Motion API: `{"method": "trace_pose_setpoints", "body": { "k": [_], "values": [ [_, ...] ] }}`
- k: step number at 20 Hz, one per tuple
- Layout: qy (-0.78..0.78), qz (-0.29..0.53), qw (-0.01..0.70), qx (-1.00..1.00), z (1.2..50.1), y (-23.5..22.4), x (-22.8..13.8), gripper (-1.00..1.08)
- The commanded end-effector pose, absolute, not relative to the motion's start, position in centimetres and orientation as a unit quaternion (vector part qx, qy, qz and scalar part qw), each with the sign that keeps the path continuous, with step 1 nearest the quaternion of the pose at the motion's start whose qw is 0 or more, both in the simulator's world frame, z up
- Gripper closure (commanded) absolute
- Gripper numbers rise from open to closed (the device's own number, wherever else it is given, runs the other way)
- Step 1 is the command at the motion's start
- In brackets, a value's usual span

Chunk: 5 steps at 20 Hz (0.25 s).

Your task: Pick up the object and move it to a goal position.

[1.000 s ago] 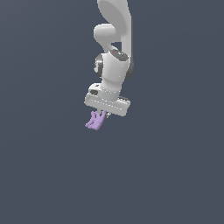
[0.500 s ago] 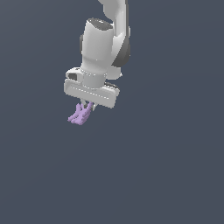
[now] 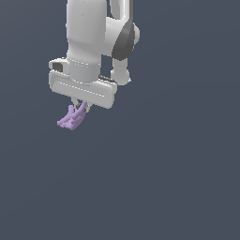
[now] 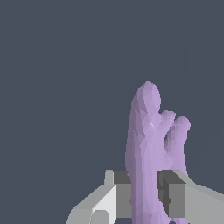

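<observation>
The gripper (image 3: 78,107) hangs in mid-air toward the exterior view's left, its jaws clamped on the lavender object (image 3: 71,118), whose prongs point down and left. Gripped by its thicker end, it probably rides securely toward the goal.

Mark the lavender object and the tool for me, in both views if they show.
lavender object (image 3: 70,119), exterior view: on the prongs hanging below the tool.
lavender object (image 4: 146,144), wrist view: on its tall main lobe.
tool (image 3: 79,106), exterior view: between the fingertips.
tool (image 4: 144,194), wrist view: between the grey pads.
</observation>
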<state>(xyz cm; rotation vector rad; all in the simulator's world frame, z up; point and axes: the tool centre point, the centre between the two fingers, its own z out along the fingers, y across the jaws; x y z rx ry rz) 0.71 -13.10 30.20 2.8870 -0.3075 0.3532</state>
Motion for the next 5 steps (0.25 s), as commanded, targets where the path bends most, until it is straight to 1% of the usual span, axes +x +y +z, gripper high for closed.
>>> {"method": "trace_pose_setpoints", "body": {
  "k": [1, 5],
  "values": [
    [-0.104, 0.120, 0.108, 0.981, 30.85, -13.48, 0.98, 1.08],
    [-0.104, 0.120, 0.109, 0.981, 31.18, -13.68, 1.12, 1.08]
  ]
}}
